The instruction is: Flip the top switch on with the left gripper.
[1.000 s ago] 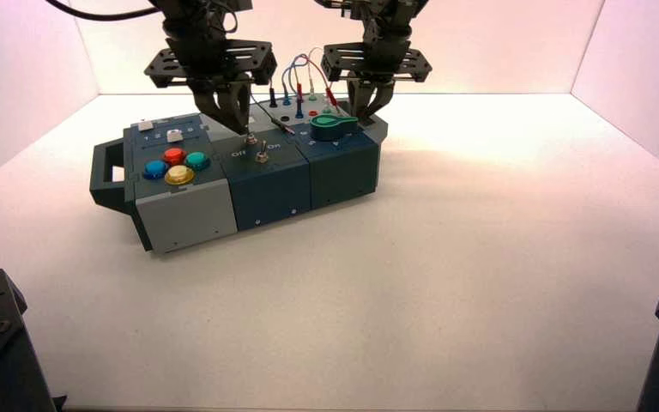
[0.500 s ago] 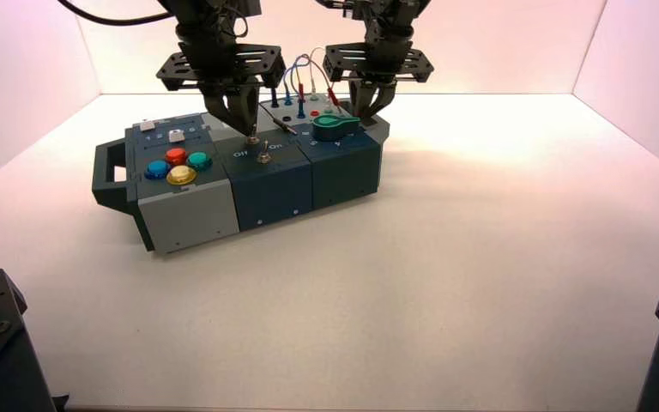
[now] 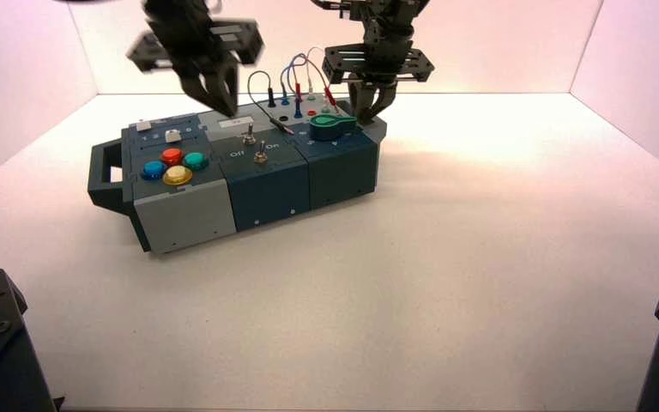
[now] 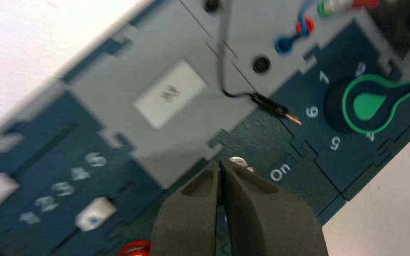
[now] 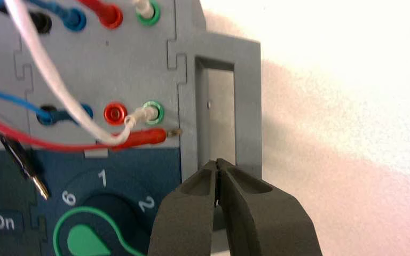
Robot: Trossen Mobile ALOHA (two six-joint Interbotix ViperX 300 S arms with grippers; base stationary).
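The top switch (image 3: 248, 133) is a small silver toggle on the box's dark blue middle section, behind the twin toggle (image 3: 260, 154) that stands between "Off" and "On". My left gripper (image 3: 221, 105) is shut and empty. It hangs above and to the left of the top switch, clear of the box. In the left wrist view the shut fingertips (image 4: 221, 163) cover most of the switch; only its silver tip (image 4: 238, 160) shows beside them, near the "On" lettering (image 4: 280, 172). My right gripper (image 3: 367, 110) is shut and hovers over the box's right end.
A green pointer knob (image 3: 330, 126) with numbers round it sits right of the switches. Red, blue, white and black wires (image 3: 300, 73) are plugged in behind it; a loose black plug (image 4: 269, 105) lies near the knob. Coloured buttons (image 3: 172, 165) and sliders (image 3: 172, 135) are on the left.
My left gripper has lifted up and to the left, away from the top switch it was touching. The right gripper has not moved.
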